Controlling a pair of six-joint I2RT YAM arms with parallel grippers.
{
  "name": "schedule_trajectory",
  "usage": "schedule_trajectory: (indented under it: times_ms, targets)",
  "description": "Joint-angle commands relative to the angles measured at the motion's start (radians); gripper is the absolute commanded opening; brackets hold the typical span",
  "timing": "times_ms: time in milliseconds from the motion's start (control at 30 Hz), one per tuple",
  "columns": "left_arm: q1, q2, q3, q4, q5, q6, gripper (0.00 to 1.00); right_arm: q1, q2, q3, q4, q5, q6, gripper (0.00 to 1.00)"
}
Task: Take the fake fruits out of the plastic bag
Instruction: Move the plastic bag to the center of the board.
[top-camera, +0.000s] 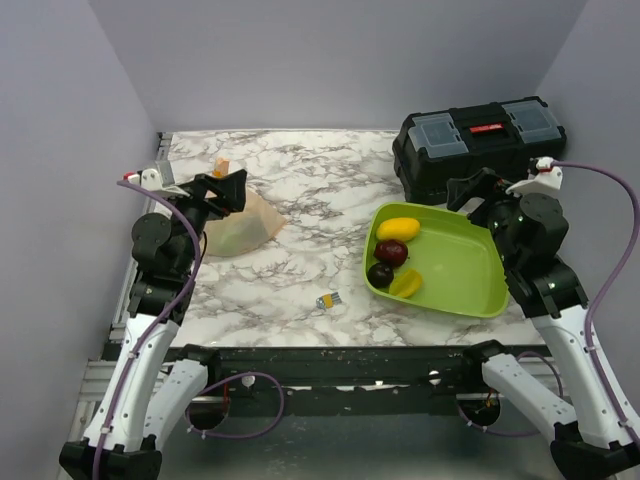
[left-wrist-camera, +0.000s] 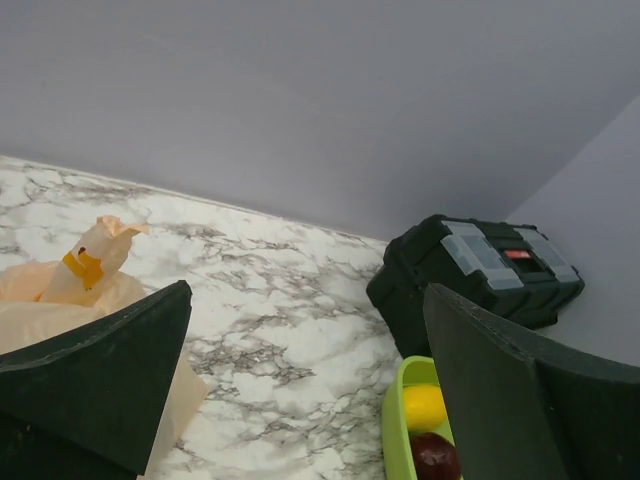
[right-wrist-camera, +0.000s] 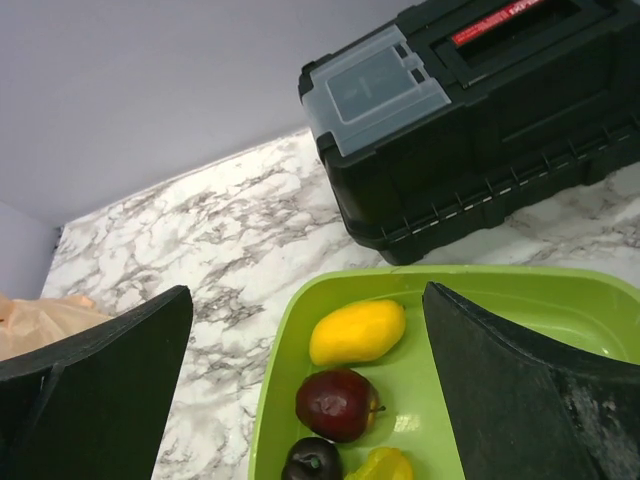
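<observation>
Yellow-and-grey clip (top-camera: 328, 300) seen nearest, on marble surface (top-camera: 300, 260). Lime-green tray (top-camera: 470, 285) set at right, four fake fruits held in it: yellow piece (top-camera: 405, 284), dark purple one (top-camera: 380, 274), red apple (top-camera: 391, 251), yellow oval (top-camera: 398, 229). Plastic bag (top-camera: 258, 222) laid at left, green fruit (top-camera: 232, 236) seen through it. Left fingers (left-wrist-camera: 110, 370) spread, empty, held over bag. Right fingers (right-wrist-camera: 520, 390) spread, empty, held near tray's far edge. Black toolbox (top-camera: 480, 140) placed farthest.

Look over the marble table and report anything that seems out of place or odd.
A small yellow-and-grey clip-like object lies alone on the marble tabletop, between the translucent peach plastic bag and the lime-green rectangular tray, belonging to neither. The tray sits askew to the table's edge. Nothing looks spilled or damaged.
</observation>
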Motion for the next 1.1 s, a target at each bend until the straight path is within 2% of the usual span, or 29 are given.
schedule_trajectory:
  times_ms: [0,367,500,633,767,1067]
  targets:
    - [-0.01,0.034,0.036,-0.013,0.041,0.017,0.99,0.002,0.016,0.003,-0.049,0.037,0.032,1.0]
    - [-0.011,0.123,0.079,-0.068,0.021,-0.001,0.99,0.002,0.033,0.004,-0.043,0.04,0.034,1.0]
    - [-0.01,0.161,0.124,-0.143,-0.019,0.002,0.99,0.002,0.04,0.006,-0.067,0.032,0.042,1.0]
    - [-0.01,0.203,0.214,-0.262,-0.15,0.036,0.99,0.002,0.038,0.004,-0.072,0.019,0.042,1.0]
    - [-0.008,0.227,0.207,-0.25,-0.287,0.057,0.99,0.002,0.022,-0.031,-0.032,-0.027,0.052,1.0]
    - [0.03,0.41,0.345,-0.335,-0.243,0.034,0.99,0.002,0.025,-0.054,-0.004,-0.075,0.056,1.0]
